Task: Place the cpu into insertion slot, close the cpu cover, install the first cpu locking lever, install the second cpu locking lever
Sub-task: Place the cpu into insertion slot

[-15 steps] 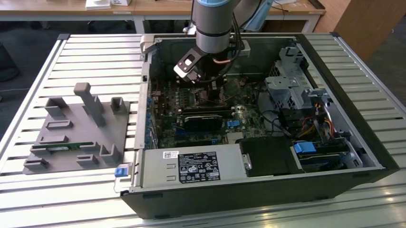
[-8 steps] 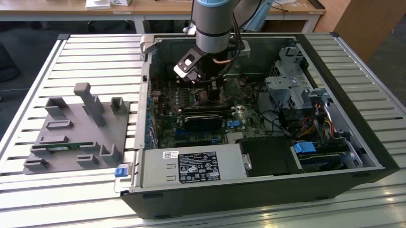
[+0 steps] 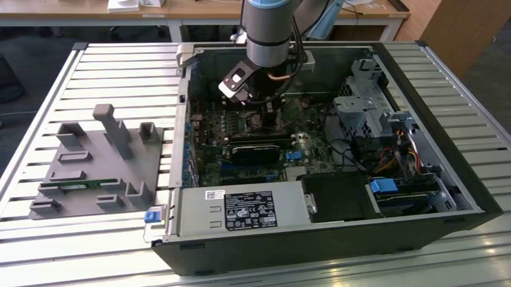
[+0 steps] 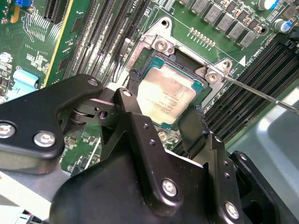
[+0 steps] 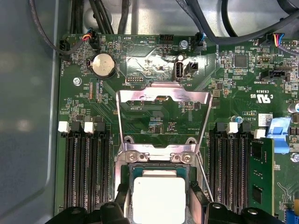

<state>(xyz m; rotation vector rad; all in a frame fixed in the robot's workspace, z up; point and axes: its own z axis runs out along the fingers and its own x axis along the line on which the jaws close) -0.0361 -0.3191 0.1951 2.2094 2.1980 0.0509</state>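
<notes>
The cpu (image 4: pixel 170 95) (image 5: pixel 159 198), a pale silvery square chip with a green edge, lies level in the insertion slot (image 4: pixel 160 58) (image 5: pixel 159 169). My gripper (image 4: pixel 161 99) (image 5: pixel 159 201) is open over it. One black finger (image 4: pixel 134 79) is near one side of the cpu and the other near the opposite side. The cpu cover (image 5: pixel 163 94), a thin silvery frame, is swung back off the slot and stands open. A thin wire lever (image 4: pixel 261 94) (image 5: pixel 204 175) sticks out beside the slot, unlatched. In the exterior view the gripper (image 3: pixel 267 119) reaches down into the open computer case.
Black memory slots (image 5: pixel 86 172) flank the socket on both sides, with a green module (image 5: pixel 261 172) in one. Cables (image 5: pixel 219 28) run above the board. A grey fixture (image 3: pixel 100 161) sits on the slatted table at the exterior view's left. A power supply (image 3: pixel 239 209) and drive cage (image 3: pixel 367 113) crowd the case.
</notes>
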